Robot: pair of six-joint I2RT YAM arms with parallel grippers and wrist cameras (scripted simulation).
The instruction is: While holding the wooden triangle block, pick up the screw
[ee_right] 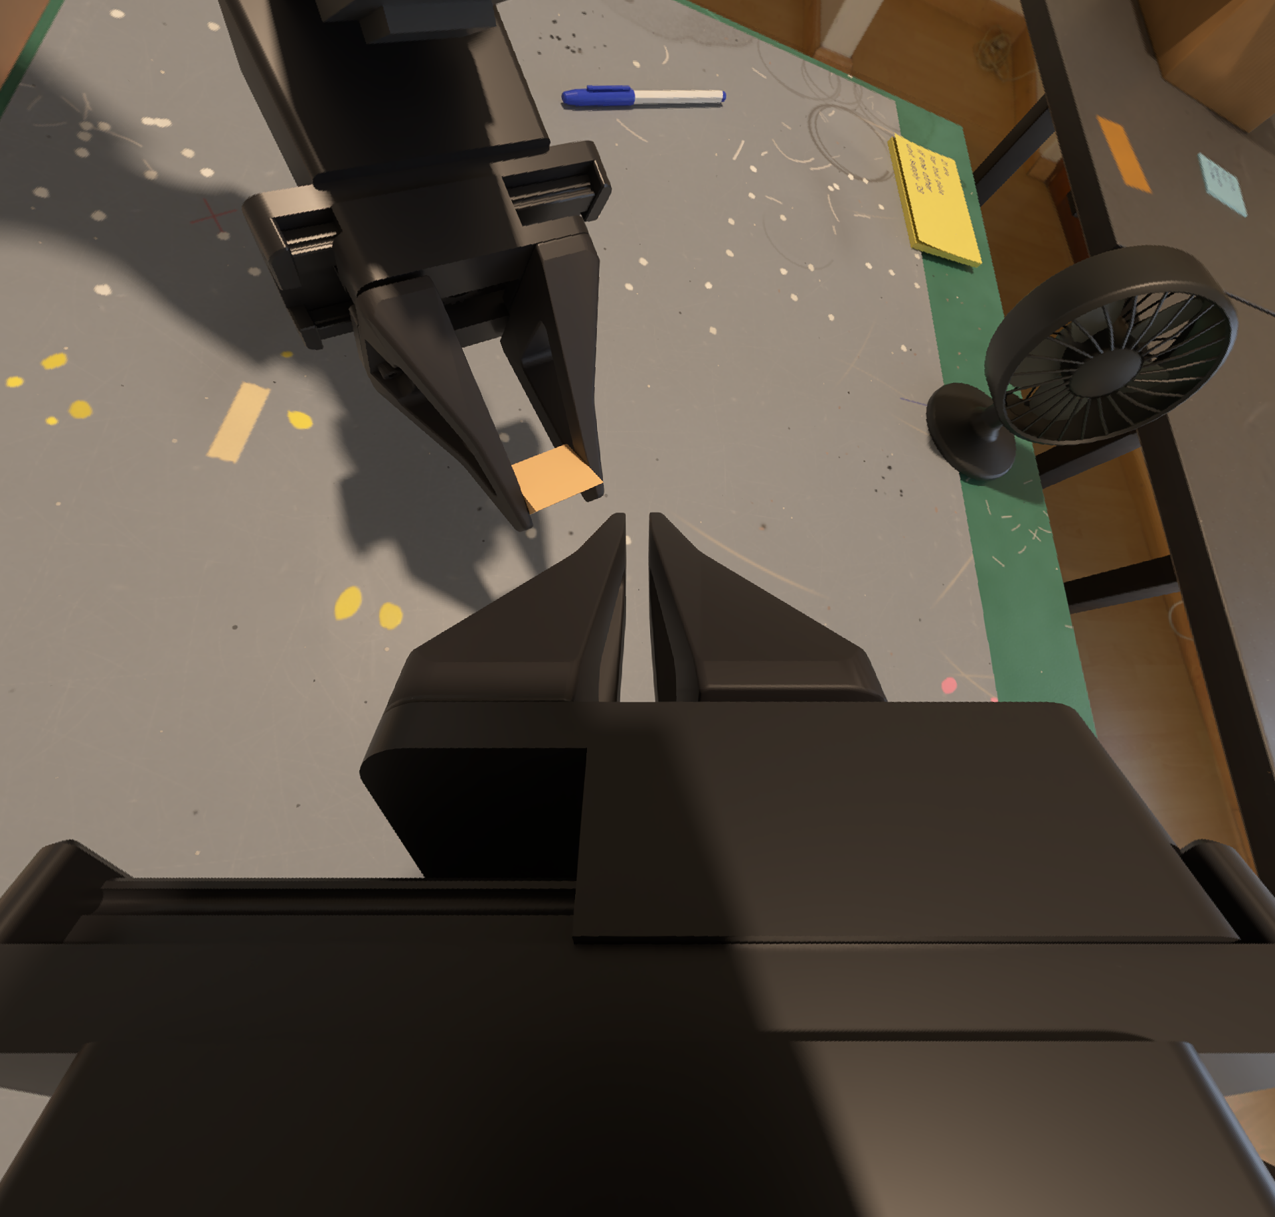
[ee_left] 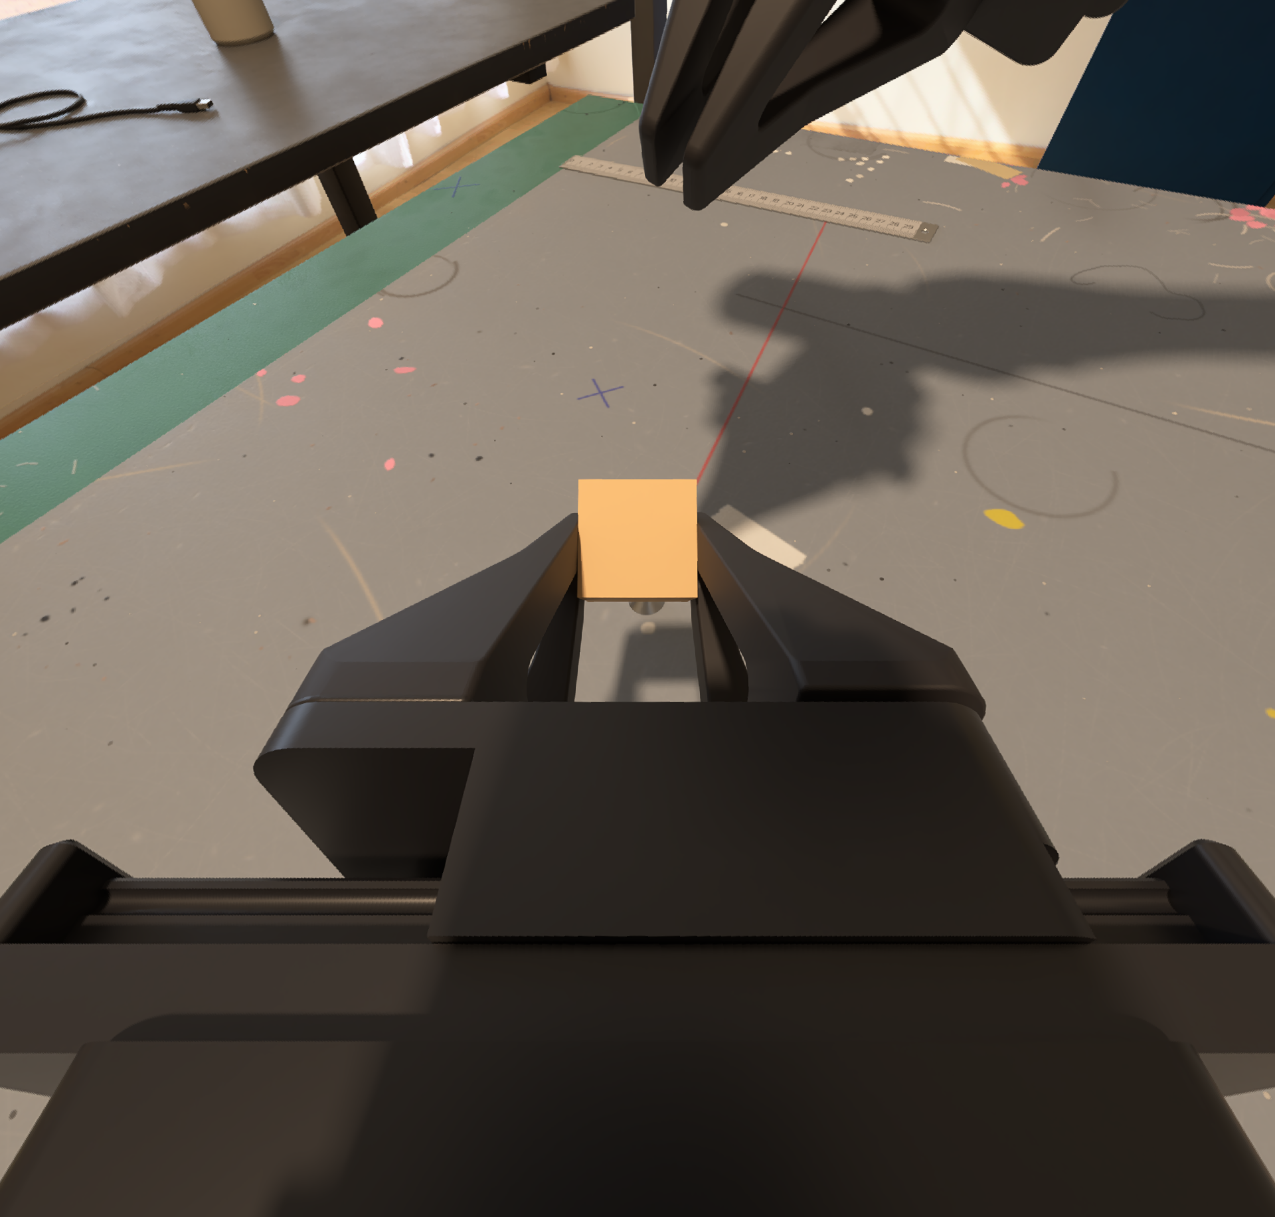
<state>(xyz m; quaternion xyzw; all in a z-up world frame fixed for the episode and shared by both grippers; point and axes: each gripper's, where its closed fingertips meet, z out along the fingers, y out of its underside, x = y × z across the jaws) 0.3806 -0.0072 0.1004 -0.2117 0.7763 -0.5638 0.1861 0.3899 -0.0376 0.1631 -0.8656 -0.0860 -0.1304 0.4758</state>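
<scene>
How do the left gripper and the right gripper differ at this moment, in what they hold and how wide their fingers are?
The left gripper is shut on the wooden triangle block, its fingers spread to the block's width; the right gripper holds nothing visible, with only a thin slit between its fingers. The left gripper is above the table with the block; the right gripper's tips are well away from that block. Both are black and two-fingered.

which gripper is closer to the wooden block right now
Left. The left gripper is clamped on the wooden block; the right gripper is shut and empty, its tips well away from the block.
</scene>
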